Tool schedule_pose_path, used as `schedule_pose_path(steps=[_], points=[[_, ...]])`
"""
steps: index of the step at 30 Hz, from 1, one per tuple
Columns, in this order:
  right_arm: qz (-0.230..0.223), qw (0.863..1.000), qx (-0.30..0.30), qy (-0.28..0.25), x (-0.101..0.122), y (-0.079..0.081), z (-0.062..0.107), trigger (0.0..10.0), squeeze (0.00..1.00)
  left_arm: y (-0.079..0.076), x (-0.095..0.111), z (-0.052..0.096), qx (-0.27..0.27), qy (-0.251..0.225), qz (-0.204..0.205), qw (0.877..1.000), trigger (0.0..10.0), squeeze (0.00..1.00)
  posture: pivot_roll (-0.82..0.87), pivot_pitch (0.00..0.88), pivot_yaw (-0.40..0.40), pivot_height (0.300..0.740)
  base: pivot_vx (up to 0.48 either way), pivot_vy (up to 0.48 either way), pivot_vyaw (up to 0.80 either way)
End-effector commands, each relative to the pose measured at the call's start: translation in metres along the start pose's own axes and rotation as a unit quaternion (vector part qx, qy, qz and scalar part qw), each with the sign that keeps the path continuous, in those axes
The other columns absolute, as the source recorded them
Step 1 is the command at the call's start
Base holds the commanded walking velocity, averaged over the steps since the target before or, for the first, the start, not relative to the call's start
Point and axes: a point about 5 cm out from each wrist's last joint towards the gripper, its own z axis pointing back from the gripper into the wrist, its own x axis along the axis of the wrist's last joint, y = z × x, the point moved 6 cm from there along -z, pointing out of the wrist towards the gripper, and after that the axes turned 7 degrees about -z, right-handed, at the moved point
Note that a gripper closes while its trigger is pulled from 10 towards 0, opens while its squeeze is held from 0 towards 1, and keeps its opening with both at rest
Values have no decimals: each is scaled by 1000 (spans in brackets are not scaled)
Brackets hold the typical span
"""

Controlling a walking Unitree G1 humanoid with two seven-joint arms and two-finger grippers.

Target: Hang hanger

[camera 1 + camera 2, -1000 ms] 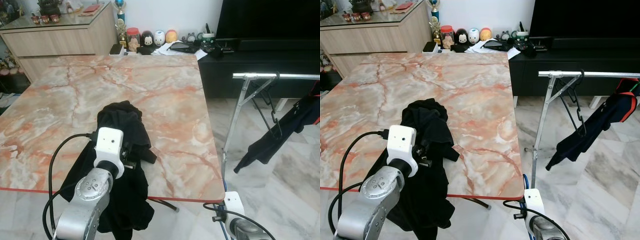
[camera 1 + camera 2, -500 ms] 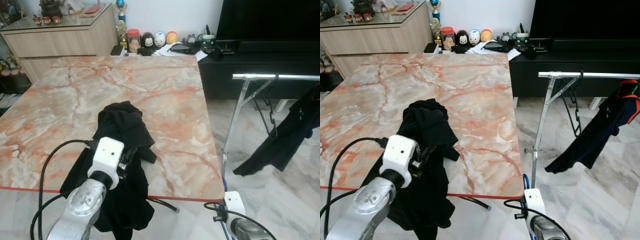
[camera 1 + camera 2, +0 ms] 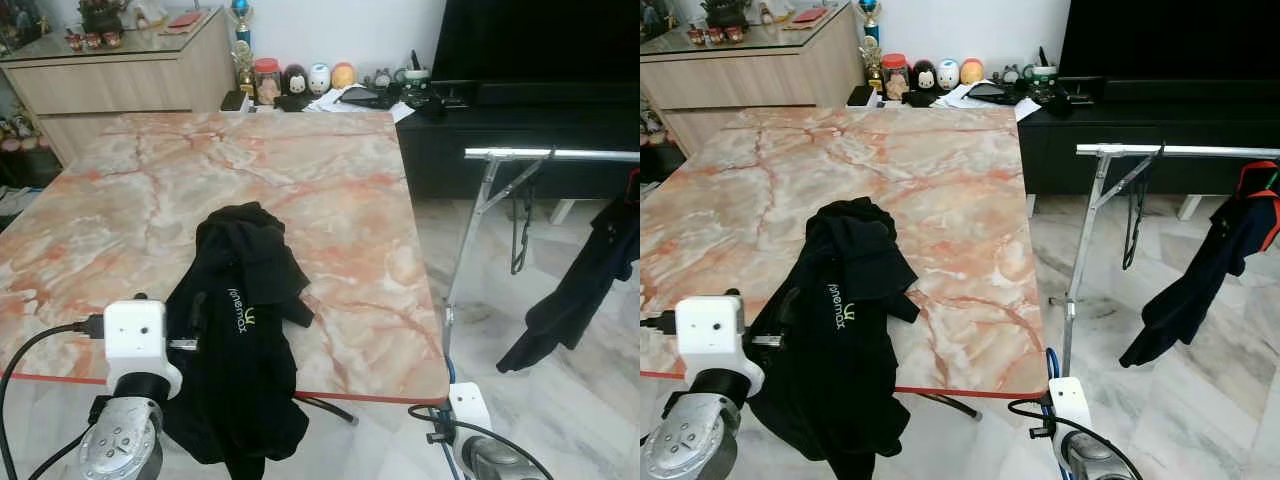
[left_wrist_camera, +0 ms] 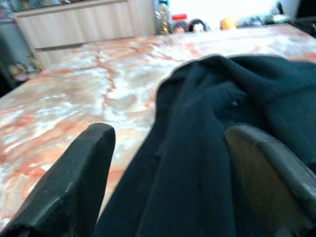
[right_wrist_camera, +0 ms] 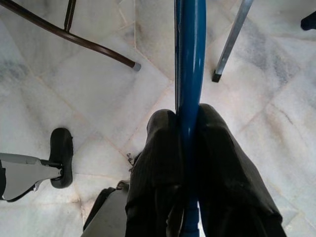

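In the right wrist view my right gripper is shut on a blue hanger, high over the marble floor beside the table's near right corner. A bit of that blue hanger sticks up above my right wrist. The clothes rack's metal rail stands to the right, with a black hanger and a dark garment hanging from it. A black garment lies on the marble table and droops over its front edge. My left gripper is open at the garment's left side, near the table's front edge.
The rack's slanted leg stands close to the table's right edge. A dark curved table leg and my foot are on the floor below. A black TV console and a wooden cabinet line the back wall.
My left arm has drawn back to the left off the black garment, uncovering its white print. The dark garment and black hanger on the rack have swung.
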Motion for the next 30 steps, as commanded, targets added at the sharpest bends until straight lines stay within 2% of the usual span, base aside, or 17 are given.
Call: schedule_pose_path(steps=[1, 30], points=[[1, 1000, -6, -4, 2, -3, 0, 10000, 0, 2, -2, -2, 19, -3, -8, 1000, 10000, 0, 13, 0, 3, 740, 0, -341, 0], [1, 1000, -14, -4, 0, -4, 0, 10000, 0, -6, 6, -8, 11, -27, -15, 999, 10000, 0, -3, 0, 15, 740, 0, -474, 0]])
